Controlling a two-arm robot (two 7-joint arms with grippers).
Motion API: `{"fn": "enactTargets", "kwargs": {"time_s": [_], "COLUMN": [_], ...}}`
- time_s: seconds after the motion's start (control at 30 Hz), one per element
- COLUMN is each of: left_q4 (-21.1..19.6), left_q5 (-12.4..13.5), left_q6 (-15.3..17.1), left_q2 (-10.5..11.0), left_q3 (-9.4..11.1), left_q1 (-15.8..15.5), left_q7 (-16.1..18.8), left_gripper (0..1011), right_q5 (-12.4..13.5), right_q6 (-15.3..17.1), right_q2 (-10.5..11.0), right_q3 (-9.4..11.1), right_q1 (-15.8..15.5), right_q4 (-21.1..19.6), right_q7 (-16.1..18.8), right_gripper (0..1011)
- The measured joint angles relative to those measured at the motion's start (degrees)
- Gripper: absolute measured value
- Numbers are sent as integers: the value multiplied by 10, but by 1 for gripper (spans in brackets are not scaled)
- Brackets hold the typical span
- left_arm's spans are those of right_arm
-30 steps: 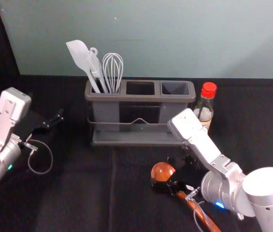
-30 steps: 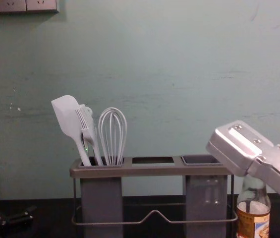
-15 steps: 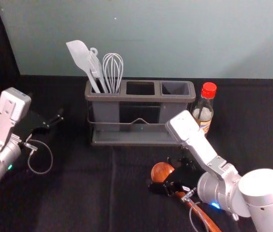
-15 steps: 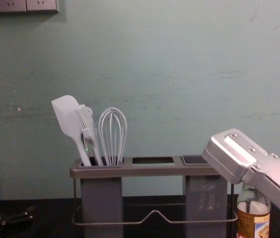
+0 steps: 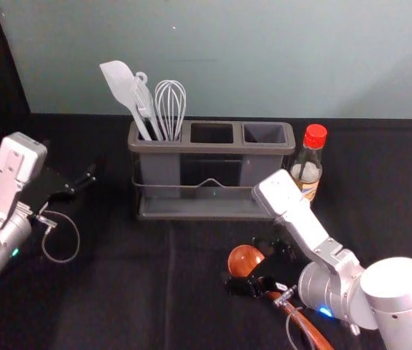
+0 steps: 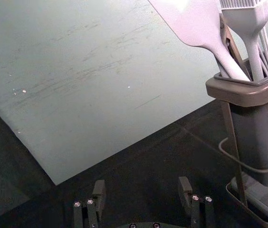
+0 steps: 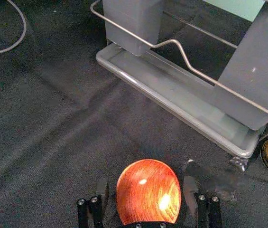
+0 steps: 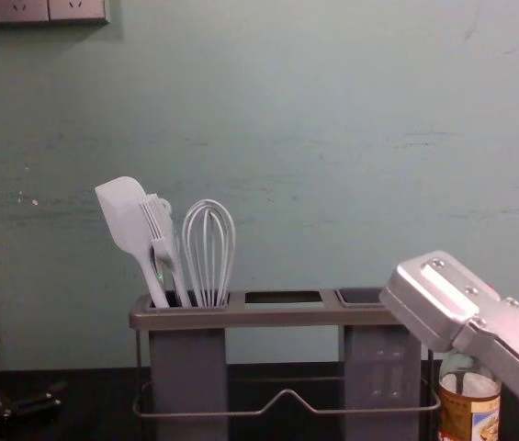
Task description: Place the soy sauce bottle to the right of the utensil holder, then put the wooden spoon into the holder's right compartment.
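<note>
Soft, even light covers the wall (image 5: 227, 58), with a faint slanting shadow at the head view's upper right, while the black worktop (image 5: 118, 306) stays very dim. In the left wrist view, glare whitens part of the spatula (image 6: 195, 28); in the right, two bright reflections shine on the wooden spoon (image 7: 141, 202).

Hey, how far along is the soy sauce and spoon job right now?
Bottle step looks done: the soy sauce bottle stands upright to the right of the utensil holder. The spoon step is underway: the right claw is open at the wooden spoon, fingers either side of its bowl, not gripping yet. Left to do: grasp it, lift it and put it into the right compartment, still empty.
</note>
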Motion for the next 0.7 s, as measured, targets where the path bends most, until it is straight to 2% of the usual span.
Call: {"fn": "enactTargets", "kwargs": {"time_s": [0.7], "left_q4": [0], "left_q5": [0], "left_q6": [0], "left_q2": [0], "left_q3": [0], "left_q1": [0], "left_q7": [0], "left_gripper": [1005], "right_q5": [-21], "right_q6": [0], "right_q2": [-13], "right_q3": [13], "right_q1": [-7], "right_q4": [11], "right_q7": [19], "right_gripper": [1004]}}
